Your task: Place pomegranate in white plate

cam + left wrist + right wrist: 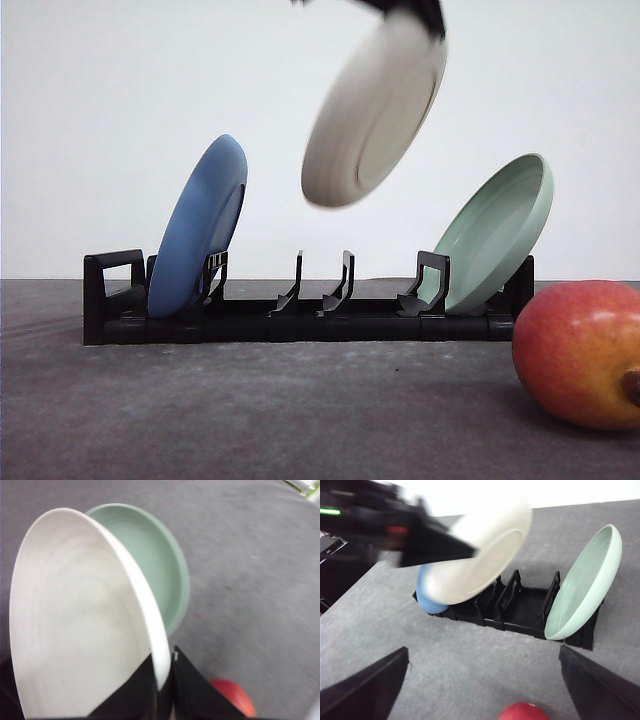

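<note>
The white plate (372, 112) hangs tilted in the air above the rack, and my left gripper (415, 12) is shut on its upper rim. The left wrist view shows the dark fingers (192, 690) pinching the white plate (75, 620) at its edge. The pomegranate (580, 352), red blending to yellow-orange, lies on the table at the front right, below and right of the plate. My right gripper (482, 652) is open and holds nothing, hovering high above the table on the near side of the pomegranate (522, 712).
A black dish rack (300, 310) stands across the middle of the grey table. A blue plate (198, 225) leans in its left end and a pale green plate (495, 232) in its right end. The middle slots hold nothing.
</note>
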Controlling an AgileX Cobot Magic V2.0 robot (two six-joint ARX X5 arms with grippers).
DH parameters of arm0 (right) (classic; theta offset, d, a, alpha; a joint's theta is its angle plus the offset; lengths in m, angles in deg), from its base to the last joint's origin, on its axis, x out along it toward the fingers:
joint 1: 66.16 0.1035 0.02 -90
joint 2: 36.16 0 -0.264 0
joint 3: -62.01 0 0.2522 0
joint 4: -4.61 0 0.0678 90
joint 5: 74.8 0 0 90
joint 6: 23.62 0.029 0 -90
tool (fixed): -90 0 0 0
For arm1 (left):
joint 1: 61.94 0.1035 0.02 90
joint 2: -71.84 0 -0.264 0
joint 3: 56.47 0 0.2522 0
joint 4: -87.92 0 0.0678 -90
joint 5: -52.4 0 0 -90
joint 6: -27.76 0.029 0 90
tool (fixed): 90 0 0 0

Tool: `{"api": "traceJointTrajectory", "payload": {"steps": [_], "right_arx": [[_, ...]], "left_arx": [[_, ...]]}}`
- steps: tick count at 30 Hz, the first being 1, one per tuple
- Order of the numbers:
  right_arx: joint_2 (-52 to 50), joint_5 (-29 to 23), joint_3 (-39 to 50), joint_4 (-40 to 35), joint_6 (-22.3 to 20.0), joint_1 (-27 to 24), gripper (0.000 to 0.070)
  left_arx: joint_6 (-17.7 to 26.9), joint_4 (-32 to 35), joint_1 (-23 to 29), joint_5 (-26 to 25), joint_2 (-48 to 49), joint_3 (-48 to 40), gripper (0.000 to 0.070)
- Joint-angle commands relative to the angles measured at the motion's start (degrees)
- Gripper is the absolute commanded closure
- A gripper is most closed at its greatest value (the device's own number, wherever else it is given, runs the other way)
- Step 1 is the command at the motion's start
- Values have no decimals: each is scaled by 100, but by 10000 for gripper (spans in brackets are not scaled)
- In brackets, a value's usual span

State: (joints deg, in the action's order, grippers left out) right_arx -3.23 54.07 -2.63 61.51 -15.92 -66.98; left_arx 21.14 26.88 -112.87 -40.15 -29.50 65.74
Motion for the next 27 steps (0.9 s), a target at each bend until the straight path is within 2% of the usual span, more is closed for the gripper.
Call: {"api": "traceJointTrajectory", "payload": {"steps": [1,9,13,15,19,27], "right_arx": [[28,13,-90,-8,-26,-7,86],[28,13,-90,50,-26,-7,86],[28,13,-90,52,-24,-7,86],[28,13,-90,58,-24,-7,86],[28,13,-90,99,-24,-7,86],[28,13,-90,175,-28,-7,86]], "left_arx": [[183,-147,-215,112,249,199,690],[544,-1514,-1041,467,955,180,690],[597,-1915,-1429,568,1105,67,690],[595,-1953,-1592,628,1170,-122,690],[591,-1865,-1937,1061,1383,-926,690],[330,-1187,-2541,1635,1671,-2689,690]]}}
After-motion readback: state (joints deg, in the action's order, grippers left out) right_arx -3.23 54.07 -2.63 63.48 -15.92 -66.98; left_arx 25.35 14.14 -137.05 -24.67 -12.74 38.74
